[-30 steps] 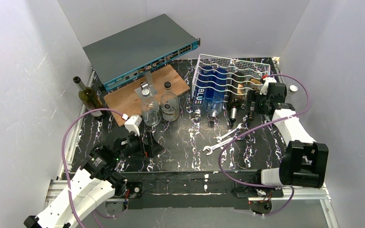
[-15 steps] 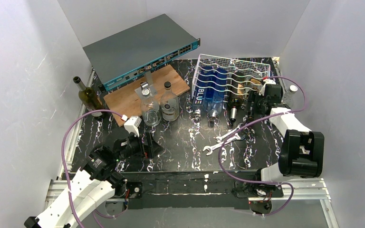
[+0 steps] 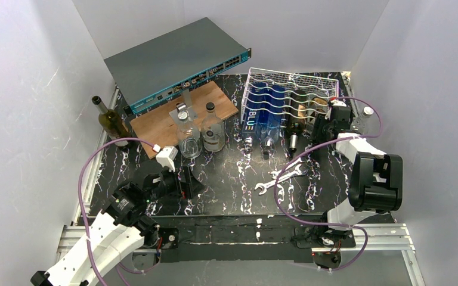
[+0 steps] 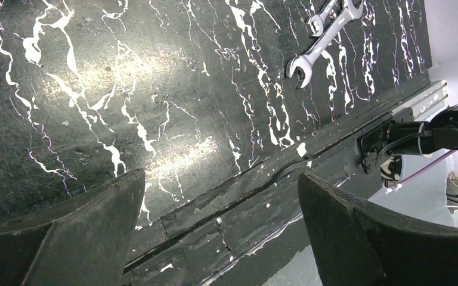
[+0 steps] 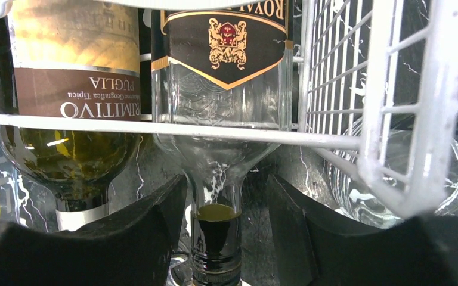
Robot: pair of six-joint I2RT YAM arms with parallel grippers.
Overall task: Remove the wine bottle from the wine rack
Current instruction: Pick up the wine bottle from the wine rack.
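Right gripper (image 5: 226,196) was spread, bottle (image 5: 223,95) neck between its fingers (image 5: 95,238), rack (image 5: 155,127) just ahead; left gripper (image 4: 220,179) was spread, empty, table (image 4: 155,89) beneath

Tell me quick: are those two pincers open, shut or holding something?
Left pincer: open, empty.
Right pincer: open, either side of the neck of the clear glass bottle with the black label, not gripping.

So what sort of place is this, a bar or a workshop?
Probably a robot test booth, not a bar: two arms bolted at the edge of a table boxed in by plain white panels, with mismatched props: a wine rack, a network switch, wrenches.
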